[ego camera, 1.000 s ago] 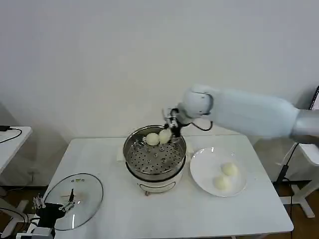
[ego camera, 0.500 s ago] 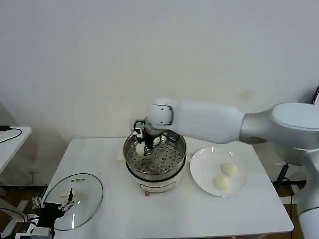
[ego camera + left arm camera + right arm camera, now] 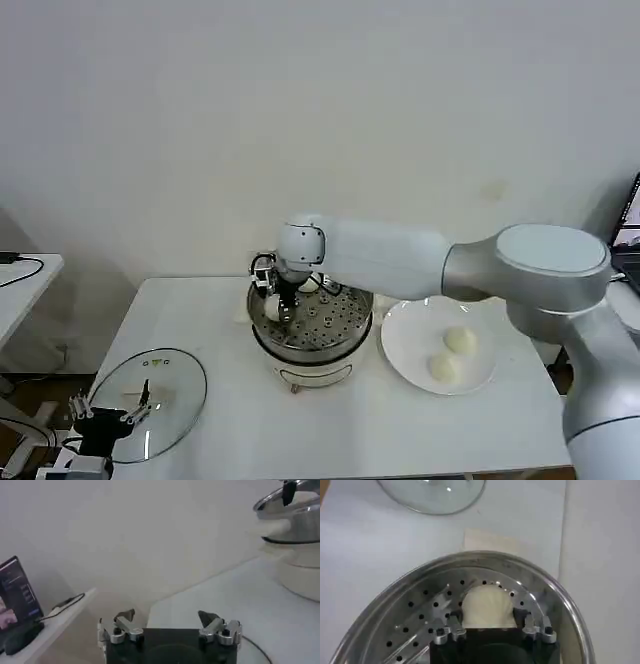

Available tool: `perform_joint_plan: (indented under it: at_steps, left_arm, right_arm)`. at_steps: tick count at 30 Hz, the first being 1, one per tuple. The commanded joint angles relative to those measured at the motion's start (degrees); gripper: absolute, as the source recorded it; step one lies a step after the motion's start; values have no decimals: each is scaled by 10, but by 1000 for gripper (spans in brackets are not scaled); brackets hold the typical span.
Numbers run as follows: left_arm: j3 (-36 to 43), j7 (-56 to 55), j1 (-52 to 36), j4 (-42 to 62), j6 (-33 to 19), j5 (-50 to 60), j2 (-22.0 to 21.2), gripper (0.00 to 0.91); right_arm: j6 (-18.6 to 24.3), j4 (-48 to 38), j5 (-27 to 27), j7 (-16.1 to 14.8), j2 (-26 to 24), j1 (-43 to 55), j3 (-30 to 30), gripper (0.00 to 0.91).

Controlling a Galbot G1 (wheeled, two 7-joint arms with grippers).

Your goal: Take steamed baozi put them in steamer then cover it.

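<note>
Right arm (image 3: 400, 262) is smooth white-to-light-grey shell, with a rounded white wrist joint and a bulbous grey elbow segment further right. Right gripper (image 3: 492, 622) has a black body, silver metal finger mounts with small screws, and dark fingertips. Left gripper (image 3: 170, 625) is built the same: black block, silver knuckles, dark tips.
</note>
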Motion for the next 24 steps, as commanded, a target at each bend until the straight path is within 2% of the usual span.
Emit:
perform_joint_plan:
  at_steps: [1,7,12,15,18,19,24]
  left_arm:
    - [1,0,0,0,0,0,0,907]
    - [0,0,1,-2,0,0,-1,907]
    - [3,0,1,-4,1,1,-5,907]
    - [5,0,2,-6,1,2,-5,907]
    - [5,1,5,-11,2,1,-3,907]
    - [5,1,6,-13,2,1,-3,907]
    - [2,4,9,-21,7,-5,7,907]
  right_arm:
    - [-2,-27,-8,0,15,-10,2,907]
    - [-5,-9,-7,2,5,1,2,907]
    - [-7,45,-5,5,-33,42,-5,907]
    - [-5,90,-4,2,-70,78,-10,907]
    - [4,145,-4,-13,-127,121,-11,907]
    - [4,147,-3,-14,-131,124,-11,907]
    - [40,214,-26,-57,-257,175,-20,907]
